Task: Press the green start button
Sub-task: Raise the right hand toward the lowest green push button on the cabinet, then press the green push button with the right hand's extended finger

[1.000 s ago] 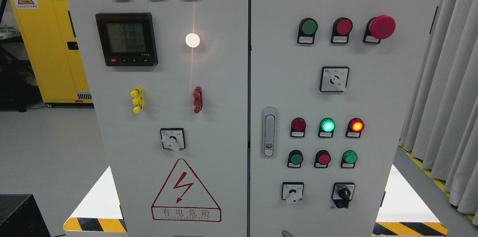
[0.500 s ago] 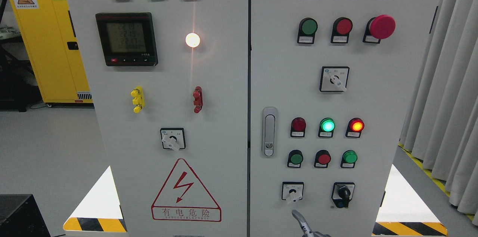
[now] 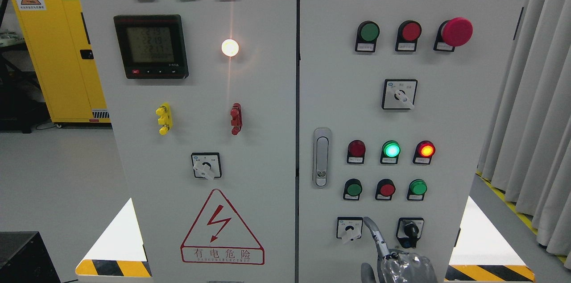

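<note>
Grey cabinet door (image 3: pixel 446 109) carries green button (image 3: pixel 353 189), red button (image 3: pixel 386 189).

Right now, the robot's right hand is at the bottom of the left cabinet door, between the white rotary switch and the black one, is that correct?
Not quite: it is on the right cabinet door, not the left one. The head view shows the right hand at the bottom of that door, between the white rotary switch and the black one.
</note>
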Robot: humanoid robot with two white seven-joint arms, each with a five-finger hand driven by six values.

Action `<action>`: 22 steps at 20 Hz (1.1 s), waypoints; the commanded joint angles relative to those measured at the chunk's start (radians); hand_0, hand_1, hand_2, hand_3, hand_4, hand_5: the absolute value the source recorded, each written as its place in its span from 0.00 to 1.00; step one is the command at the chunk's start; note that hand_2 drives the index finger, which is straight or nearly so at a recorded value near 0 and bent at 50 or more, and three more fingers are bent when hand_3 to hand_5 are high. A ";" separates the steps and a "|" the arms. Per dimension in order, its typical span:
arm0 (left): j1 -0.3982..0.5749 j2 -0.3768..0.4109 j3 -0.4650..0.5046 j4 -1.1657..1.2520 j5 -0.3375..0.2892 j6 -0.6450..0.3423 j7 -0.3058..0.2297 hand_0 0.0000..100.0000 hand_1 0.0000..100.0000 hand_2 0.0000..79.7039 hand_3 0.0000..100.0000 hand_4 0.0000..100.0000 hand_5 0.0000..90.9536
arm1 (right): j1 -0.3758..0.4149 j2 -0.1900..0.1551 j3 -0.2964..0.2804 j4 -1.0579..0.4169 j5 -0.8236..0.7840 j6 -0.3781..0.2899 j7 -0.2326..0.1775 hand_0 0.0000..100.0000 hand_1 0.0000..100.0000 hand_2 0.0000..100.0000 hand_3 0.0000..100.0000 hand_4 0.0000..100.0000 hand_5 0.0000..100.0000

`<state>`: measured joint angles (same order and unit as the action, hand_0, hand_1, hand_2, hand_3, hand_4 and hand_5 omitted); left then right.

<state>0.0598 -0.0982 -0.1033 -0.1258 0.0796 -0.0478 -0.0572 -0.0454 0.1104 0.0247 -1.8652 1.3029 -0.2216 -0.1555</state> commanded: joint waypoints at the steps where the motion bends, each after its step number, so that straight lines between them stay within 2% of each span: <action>1: 0.000 0.000 0.001 0.000 0.000 0.000 -0.003 0.12 0.56 0.00 0.00 0.00 0.00 | -0.063 -0.002 0.024 0.027 0.019 0.008 0.005 0.69 0.96 0.00 1.00 1.00 1.00; 11: 0.000 0.000 -0.001 0.000 0.000 0.000 -0.003 0.12 0.56 0.00 0.00 0.00 0.00 | -0.110 0.003 0.061 0.100 0.036 0.021 0.007 0.73 0.96 0.00 1.00 1.00 1.00; 22: -0.002 0.000 0.001 0.000 0.000 0.000 -0.003 0.12 0.56 0.00 0.00 0.00 0.00 | -0.140 0.005 0.046 0.146 0.030 0.021 0.007 0.73 0.96 0.00 1.00 1.00 1.00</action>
<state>0.0598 -0.0982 -0.1033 -0.1258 0.0798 -0.0477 -0.0593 -0.1721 0.1133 0.0681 -1.7646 1.3353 -0.2002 -0.1493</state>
